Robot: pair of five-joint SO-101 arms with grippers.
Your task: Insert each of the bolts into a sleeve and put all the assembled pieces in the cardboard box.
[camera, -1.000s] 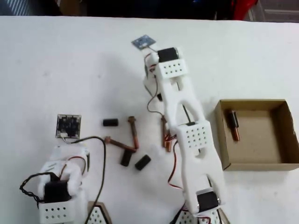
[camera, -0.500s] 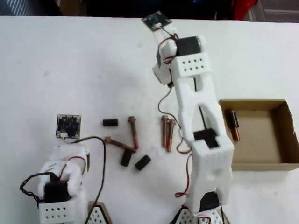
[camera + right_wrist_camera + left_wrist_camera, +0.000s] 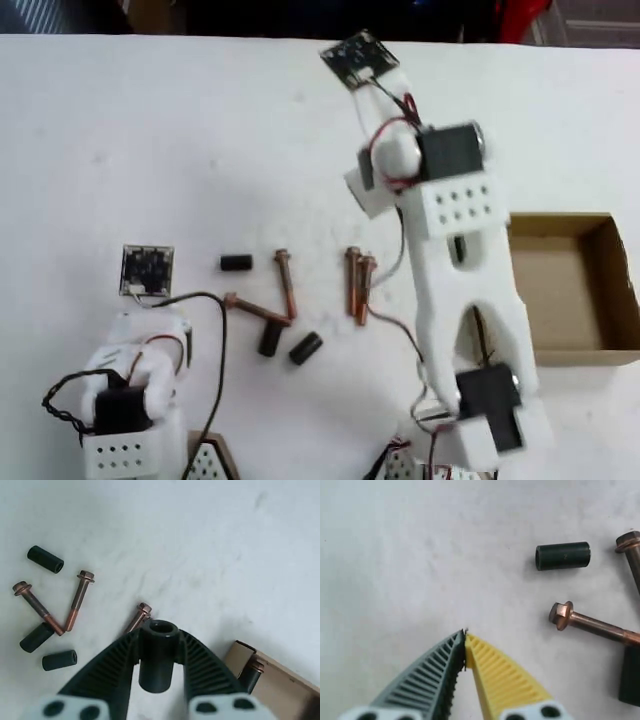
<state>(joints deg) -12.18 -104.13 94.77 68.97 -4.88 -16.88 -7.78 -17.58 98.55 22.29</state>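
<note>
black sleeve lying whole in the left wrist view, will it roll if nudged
The short black cylindrical sleeve lies on its side on the smooth white table, so a sideways nudge would probably roll it. It looks rigid, likely keeping its shape when squeezed. Its smooth round wall might slip unless gripped squarely.
</note>
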